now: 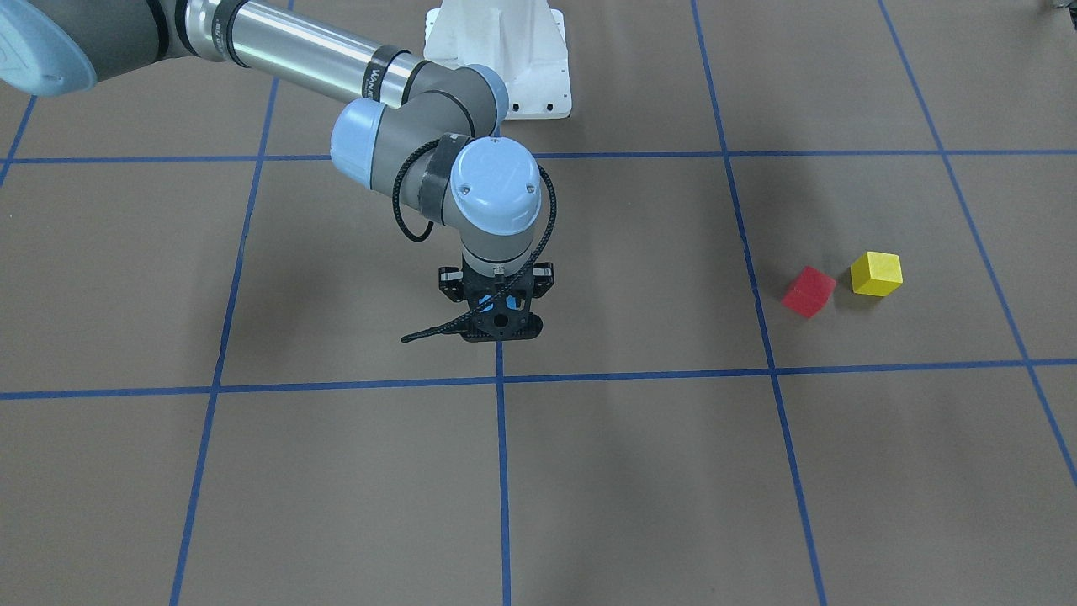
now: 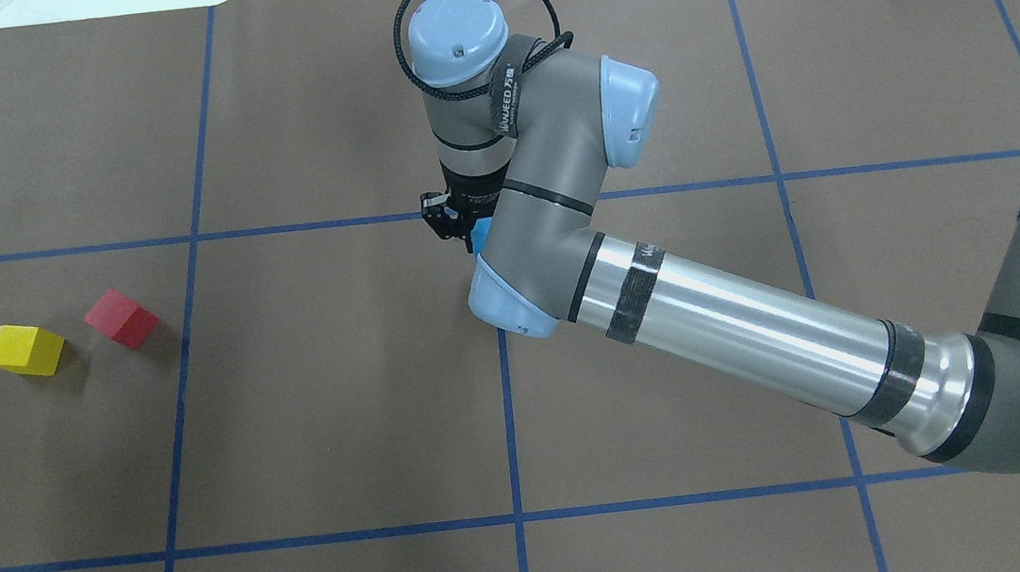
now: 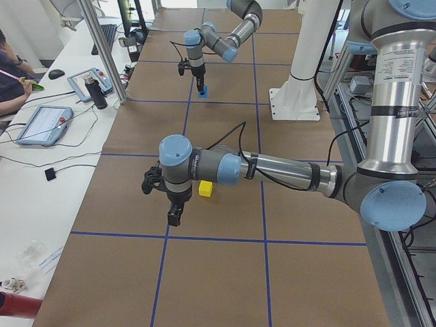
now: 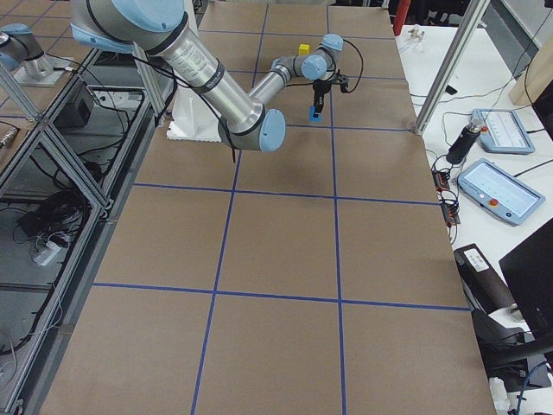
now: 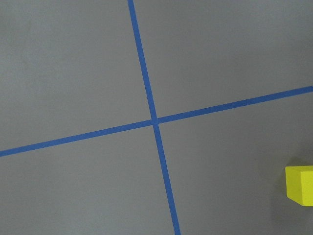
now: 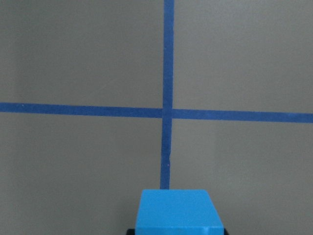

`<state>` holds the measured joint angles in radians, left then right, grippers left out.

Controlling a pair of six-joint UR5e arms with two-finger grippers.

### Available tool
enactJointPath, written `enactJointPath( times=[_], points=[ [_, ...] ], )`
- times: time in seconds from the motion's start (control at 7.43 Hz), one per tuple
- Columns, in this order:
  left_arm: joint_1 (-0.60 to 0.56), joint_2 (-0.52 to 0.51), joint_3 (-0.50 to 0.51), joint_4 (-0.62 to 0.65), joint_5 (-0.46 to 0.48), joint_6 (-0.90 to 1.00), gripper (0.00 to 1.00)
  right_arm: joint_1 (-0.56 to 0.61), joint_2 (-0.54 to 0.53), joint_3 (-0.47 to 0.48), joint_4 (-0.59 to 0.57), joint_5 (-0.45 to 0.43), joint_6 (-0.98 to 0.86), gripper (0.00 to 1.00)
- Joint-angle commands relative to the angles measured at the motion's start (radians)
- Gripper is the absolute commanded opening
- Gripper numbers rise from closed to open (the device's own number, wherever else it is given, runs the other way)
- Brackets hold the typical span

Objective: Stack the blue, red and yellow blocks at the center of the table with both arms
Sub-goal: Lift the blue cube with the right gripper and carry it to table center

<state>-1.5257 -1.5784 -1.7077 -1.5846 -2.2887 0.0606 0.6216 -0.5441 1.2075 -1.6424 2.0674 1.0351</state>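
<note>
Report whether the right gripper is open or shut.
Shut on the blue block. It sits at the jaws in the right wrist view, and blue shows through the right gripper from the front.

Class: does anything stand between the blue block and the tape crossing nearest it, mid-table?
Nothing visible does. Only bare table lies between the blue block and the tape crossing. The red block and yellow block sit well off to the robot's left.
</note>
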Motion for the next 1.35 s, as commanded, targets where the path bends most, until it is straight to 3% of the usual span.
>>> enactJointPath(
  times=[0.0,0.13,0.27,0.54,0.67,1.21],
  points=[
    [0.001,-0.002,0.016,-0.025,0.0,-0.002,1.0,-0.014,0.0,-0.029,0.034,-0.001,0.002,0.0],
    [0.001,-0.002,0.014,-0.025,0.0,-0.004,1.0,-0.019,-0.002,-0.043,0.058,-0.001,0.002,0.0],
    [0.001,-0.002,0.013,-0.025,0.0,-0.004,1.0,-0.02,-0.007,-0.054,0.078,-0.001,0.003,0.21],
    [0.001,-0.002,0.011,-0.025,0.0,-0.004,1.0,-0.029,-0.011,-0.054,0.082,-0.003,0.002,0.82],
    [-0.001,-0.003,0.013,-0.025,0.0,-0.004,1.0,-0.03,-0.011,-0.054,0.084,-0.003,0.003,0.98],
    [0.001,-0.037,0.0,-0.023,0.002,-0.004,1.0,-0.011,-0.011,-0.001,0.081,-0.001,0.008,0.98]
  ],
)
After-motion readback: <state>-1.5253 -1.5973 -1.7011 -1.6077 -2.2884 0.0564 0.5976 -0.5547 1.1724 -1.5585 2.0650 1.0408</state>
